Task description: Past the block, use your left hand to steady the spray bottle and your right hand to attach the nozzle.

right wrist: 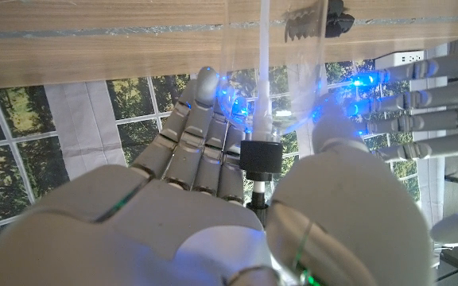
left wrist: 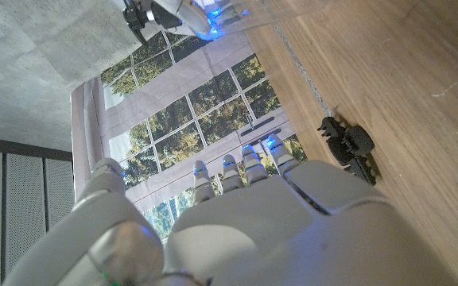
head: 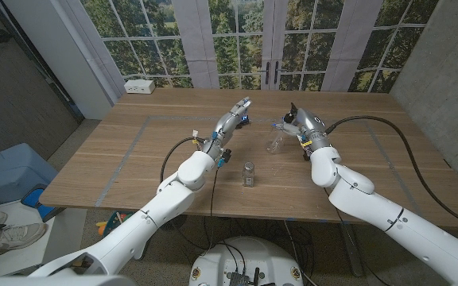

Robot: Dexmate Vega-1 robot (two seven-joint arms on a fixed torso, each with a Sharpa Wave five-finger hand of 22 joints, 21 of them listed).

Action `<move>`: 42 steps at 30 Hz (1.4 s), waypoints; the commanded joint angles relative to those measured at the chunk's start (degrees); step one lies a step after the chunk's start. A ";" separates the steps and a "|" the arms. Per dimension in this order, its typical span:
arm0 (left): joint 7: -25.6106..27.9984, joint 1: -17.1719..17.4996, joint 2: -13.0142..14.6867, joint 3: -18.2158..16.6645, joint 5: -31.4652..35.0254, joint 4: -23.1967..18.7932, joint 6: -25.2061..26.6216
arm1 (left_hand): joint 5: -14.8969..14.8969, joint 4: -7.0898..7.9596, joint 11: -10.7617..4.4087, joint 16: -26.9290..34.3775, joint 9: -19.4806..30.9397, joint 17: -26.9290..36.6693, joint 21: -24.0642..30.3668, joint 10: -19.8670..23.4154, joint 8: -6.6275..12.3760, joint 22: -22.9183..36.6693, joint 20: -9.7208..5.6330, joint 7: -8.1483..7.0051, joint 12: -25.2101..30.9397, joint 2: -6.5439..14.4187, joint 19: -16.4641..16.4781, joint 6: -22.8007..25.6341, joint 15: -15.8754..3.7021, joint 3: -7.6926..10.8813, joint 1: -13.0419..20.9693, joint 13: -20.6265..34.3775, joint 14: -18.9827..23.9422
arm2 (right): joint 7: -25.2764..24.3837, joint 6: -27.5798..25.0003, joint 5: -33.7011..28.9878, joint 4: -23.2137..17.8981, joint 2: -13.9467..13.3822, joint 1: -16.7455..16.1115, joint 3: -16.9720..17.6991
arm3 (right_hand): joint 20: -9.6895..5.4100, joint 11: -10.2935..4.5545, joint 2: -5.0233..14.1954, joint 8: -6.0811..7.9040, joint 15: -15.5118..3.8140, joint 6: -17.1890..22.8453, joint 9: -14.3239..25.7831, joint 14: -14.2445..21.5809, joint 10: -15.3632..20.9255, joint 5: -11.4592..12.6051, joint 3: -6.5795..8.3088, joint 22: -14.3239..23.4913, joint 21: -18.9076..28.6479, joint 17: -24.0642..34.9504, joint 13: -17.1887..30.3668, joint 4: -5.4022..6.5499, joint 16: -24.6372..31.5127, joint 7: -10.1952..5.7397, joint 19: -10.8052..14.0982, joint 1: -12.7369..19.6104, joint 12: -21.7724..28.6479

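Note:
Past the small block [head: 249, 173], my right hand [head: 301, 125] grips the black nozzle [right wrist: 259, 156] between thumb and fingers. The nozzle's white tube [right wrist: 261, 63] runs down inside the clear spray bottle [head: 275, 143], which hangs tilted from the hand just above the table; its clear shoulder [right wrist: 293, 119] sits right at the black collar. My left hand [head: 231, 119] is to the left of the bottle, its fingers [right wrist: 436, 103] stretched out and apart, holding nothing. A gap separates it from the bottle. The right hand [left wrist: 165, 12] is also visible beyond the left hand's fingers [left wrist: 245, 167].
A small black part [left wrist: 348, 144] lies on the wood close to my left hand. Tape lines [head: 133, 143] mark a rectangle on the table [head: 361, 167]. A white power strip [head: 140, 86] sits at the far left corner. Windows stand behind the table.

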 commanded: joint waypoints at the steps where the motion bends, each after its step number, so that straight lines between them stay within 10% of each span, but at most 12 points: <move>1: 2.41 2.44 0.54 -2.34 -1.91 -2.22 -0.65 | 0.47 0.48 -0.27 0.32 0.05 -0.01 -0.08 0.00 -0.29 0.04 -0.13 -0.05 0.29 0.25 0.22 0.33 -0.07 0.27 -0.65 0.16 -0.25 | 3.46 -4.99 -6.06 1.19 0.40 2.75 -4.18 | -1.07 -12.26 10.53 0.03 -7.87 9.91 0.06 0.64 11.99 0.40 0.83 -0.08 0.58 0.23 5.23 0.88 -0.38 -10.31 -0.09 10.45 -0.39; 10: 2.78 3.00 0.63 -2.51 -2.02 -2.54 -0.85 | 0.60 0.59 0.05 0.33 0.03 -0.13 -0.19 0.02 -0.49 0.00 -0.13 0.00 0.27 0.76 0.48 0.31 -0.15 0.39 -1.06 0.10 -0.22 | 9.98 -11.93 -7.63 -1.04 0.20 4.86 -5.98 | 0.07 -12.01 9.87 -1.16 -7.54 7.14 -0.02 -2.19 8.77 1.30 0.76 -0.74 1.31 -2.42 4.04 1.39 -5.59 -11.10 -2.36 8.63 -2.90; 21: 2.80 3.09 0.59 -2.40 -1.62 -2.48 -1.42 | 0.70 0.54 0.42 0.33 0.01 -0.26 -0.37 0.04 -0.70 -0.04 0.00 0.15 0.25 1.07 0.61 0.14 -0.10 0.50 -1.34 0.05 -0.15 | 14.76 -19.15 -7.17 -4.07 -0.16 6.46 -7.55 | 4.82 -8.73 5.26 -8.19 -5.94 -8.07 -0.24 -13.22 -8.80 1.36 -3.81 -2.75 1.86 -11.27 0.72 2.60 -18.45 -8.92 -8.46 -1.76 -13.93; 33: 2.77 3.09 0.50 -2.30 -1.16 -2.04 -2.01 | 0.77 0.36 0.64 0.30 0.00 -0.38 -0.59 0.09 -0.81 -0.07 0.12 0.28 0.24 1.26 0.70 0.15 -0.10 0.60 -1.53 0.01 -0.13 | 16.33 -23.48 -3.23 -6.56 -1.02 7.44 -6.92 | 9.45 -4.34 0.70 -18.90 1.88 -28.61 -0.13 -30.75 -29.70 1.55 -11.04 -3.45 -1.49 -17.08 -2.40 3.32 -27.26 -3.87 -15.62 -10.75 -23.61; 42: 2.35 2.75 0.42 -2.25 -1.08 -1.40 -2.49 | 0.81 0.18 0.62 0.32 0.00 -0.45 -0.73 0.08 -0.92 -0.09 0.13 0.26 0.22 1.33 0.78 0.03 -0.08 0.68 -1.59 -0.01 -0.04 | 14.98 -22.50 2.81 -8.56 -2.21 5.80 -3.26 | 13.10 1.39 -1.99 -21.74 7.78 -41.10 -0.60 -40.52 -42.06 5.13 -15.84 -3.79 -6.66 -21.79 -5.52 4.36 -32.18 -1.19 -21.62 -15.21 -24.26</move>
